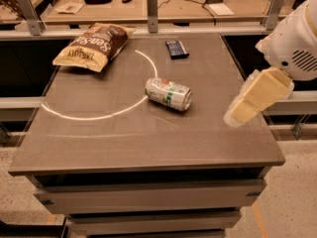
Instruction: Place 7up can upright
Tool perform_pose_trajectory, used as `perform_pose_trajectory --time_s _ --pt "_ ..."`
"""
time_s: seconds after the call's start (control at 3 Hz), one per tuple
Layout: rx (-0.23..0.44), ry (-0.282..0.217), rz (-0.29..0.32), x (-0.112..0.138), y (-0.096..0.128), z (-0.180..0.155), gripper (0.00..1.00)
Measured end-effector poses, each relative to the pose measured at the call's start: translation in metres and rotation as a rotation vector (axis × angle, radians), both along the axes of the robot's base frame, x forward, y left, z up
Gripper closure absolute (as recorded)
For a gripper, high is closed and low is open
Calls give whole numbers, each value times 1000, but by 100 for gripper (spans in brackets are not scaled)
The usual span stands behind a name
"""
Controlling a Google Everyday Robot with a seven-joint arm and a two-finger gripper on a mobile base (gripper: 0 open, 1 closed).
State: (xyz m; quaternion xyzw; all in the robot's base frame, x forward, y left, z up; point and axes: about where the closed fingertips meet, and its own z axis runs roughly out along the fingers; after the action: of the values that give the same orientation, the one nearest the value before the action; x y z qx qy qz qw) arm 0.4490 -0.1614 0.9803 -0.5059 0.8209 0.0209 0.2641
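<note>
The 7up can point(168, 93), whitish-silver with green bands, lies on its side near the middle of the brown table point(124, 143). Its silver top points to the right. My gripper point(242, 112) hangs from the white arm point(293, 38) at the right side of the table, above the table's right edge. It is well to the right of the can and apart from it. Nothing shows in the gripper.
A brown-and-yellow chip bag point(94, 46) lies at the table's back left. A small dark packet point(176, 48) lies at the back middle. A white arc point(99, 114) is marked on the tabletop. A cluttered bench point(148, 4) with metal posts stands behind the table.
</note>
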Motion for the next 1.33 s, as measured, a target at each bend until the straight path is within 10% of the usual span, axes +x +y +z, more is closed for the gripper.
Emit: perform_pose_trajectory --time_s 0.33,1.33 --pt "-32 -141 17 9 23 8 0" --pt "24 -126 58 19 67 8 0"
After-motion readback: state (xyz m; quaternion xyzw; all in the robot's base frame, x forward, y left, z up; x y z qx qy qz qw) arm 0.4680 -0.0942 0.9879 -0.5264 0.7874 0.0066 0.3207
